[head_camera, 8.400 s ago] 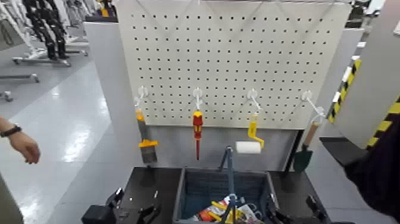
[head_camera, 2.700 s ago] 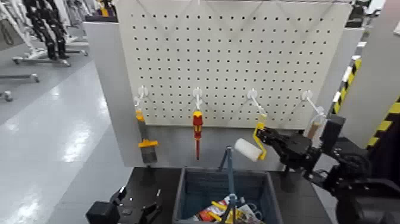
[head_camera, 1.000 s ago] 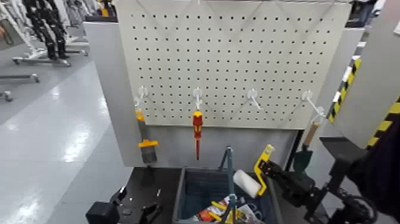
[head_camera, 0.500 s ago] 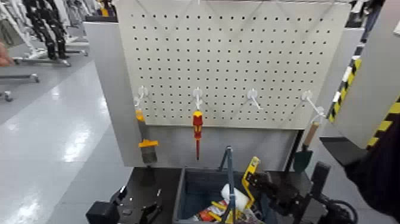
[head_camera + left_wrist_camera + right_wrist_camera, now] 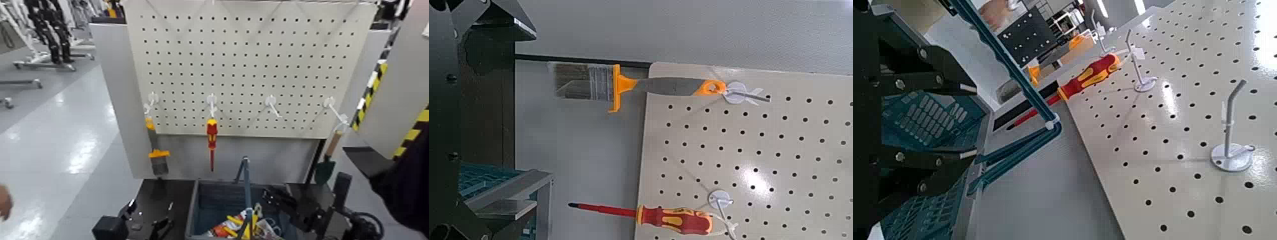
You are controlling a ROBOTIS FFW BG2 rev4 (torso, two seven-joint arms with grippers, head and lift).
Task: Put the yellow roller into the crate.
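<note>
On the white pegboard (image 5: 255,64), the third hook (image 5: 270,102) now hangs bare beside the red-and-yellow screwdriver (image 5: 211,137); seconds ago it carried the yellow roller. Below, on the dark counter (image 5: 159,195), the blue-grey crate (image 5: 214,198) has taken the roller in. Half a second ago the roller was still held above the right half of the crate. The right tool (image 5: 284,203) has sunk to the crate's right rim. Its wrist view shows the jaws spread, with only crate mesh between them, so the release looks done and the task all but complete.

The yellow roller (image 5: 254,222) lies among the clutter just right of the centre handle (image 5: 246,179). Only its yellow handle can be made out. Its long axis seems steep, with the upper end tipped toward the pegboard and the lower end buried. The white sleeve cannot be picked out. The left tool (image 5: 143,226) sits parked low at the counter's left; it is open and empty.
</note>
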